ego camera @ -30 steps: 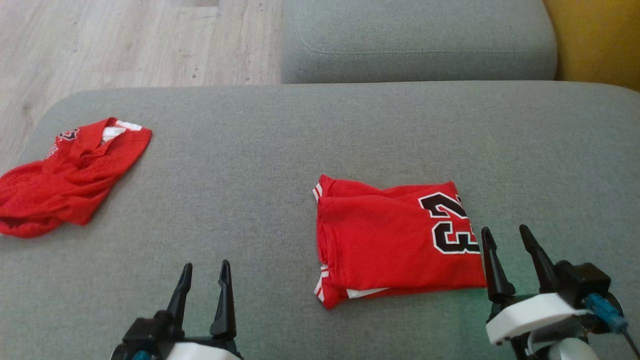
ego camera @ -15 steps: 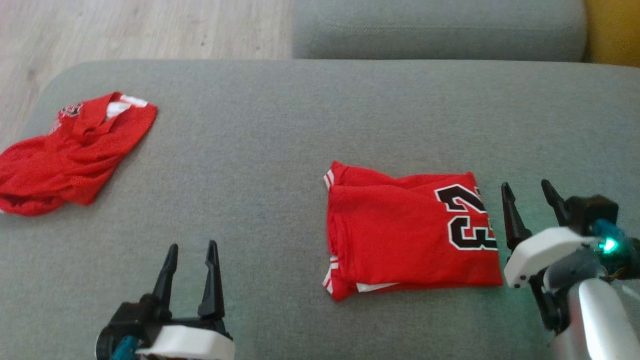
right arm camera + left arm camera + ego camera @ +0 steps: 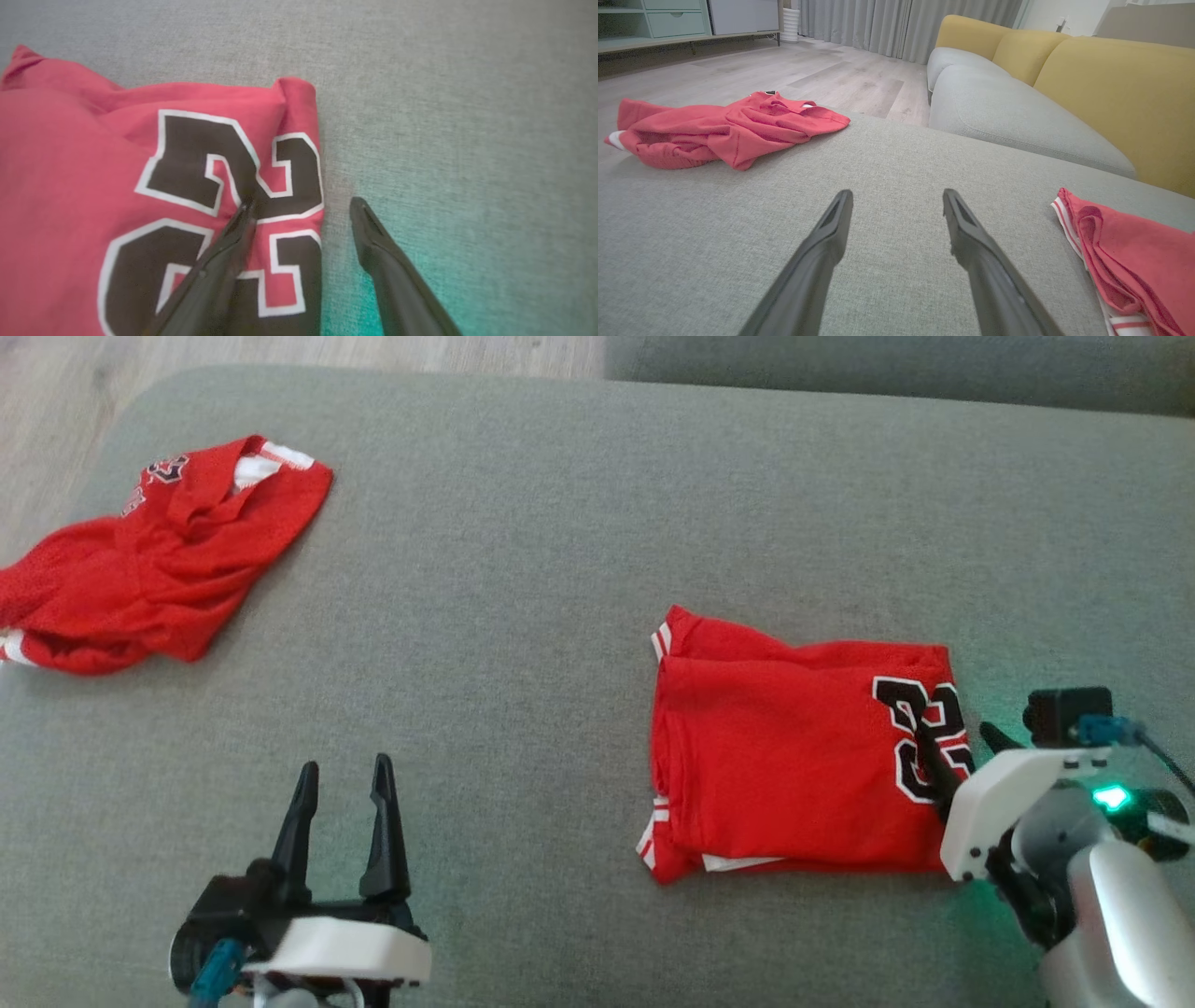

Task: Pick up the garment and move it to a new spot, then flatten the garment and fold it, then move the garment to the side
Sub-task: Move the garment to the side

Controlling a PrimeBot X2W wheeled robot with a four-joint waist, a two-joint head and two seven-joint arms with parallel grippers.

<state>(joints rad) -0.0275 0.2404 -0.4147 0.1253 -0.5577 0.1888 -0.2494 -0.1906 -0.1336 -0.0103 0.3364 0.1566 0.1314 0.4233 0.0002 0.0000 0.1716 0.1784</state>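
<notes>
A red jersey garment (image 3: 784, 756) with a black "23" lies folded on the grey sofa cushion (image 3: 523, 569), right of centre. My right gripper (image 3: 954, 735) is open at its right edge. In the right wrist view the gripper (image 3: 302, 205) straddles that edge: one finger sits over the number on the garment (image 3: 70, 163), the other over bare cushion. My left gripper (image 3: 344, 765) stands open and empty at the lower left, apart from the cloth. In the left wrist view the gripper (image 3: 897, 193) points across the cushion, with the folded garment (image 3: 1134, 261) to its right.
A second red jersey (image 3: 159, 560) lies crumpled at the cushion's far left edge, also in the left wrist view (image 3: 728, 128). Wooden floor (image 3: 280, 350) lies beyond. Another grey seat (image 3: 1008, 112) with yellow backrests (image 3: 1111, 93) stands behind the cushion.
The head camera has tilted, shifting the whole picture. My right gripper has moved forward and left from beside the folded garment to over its right edge. Both grippers stay open.
</notes>
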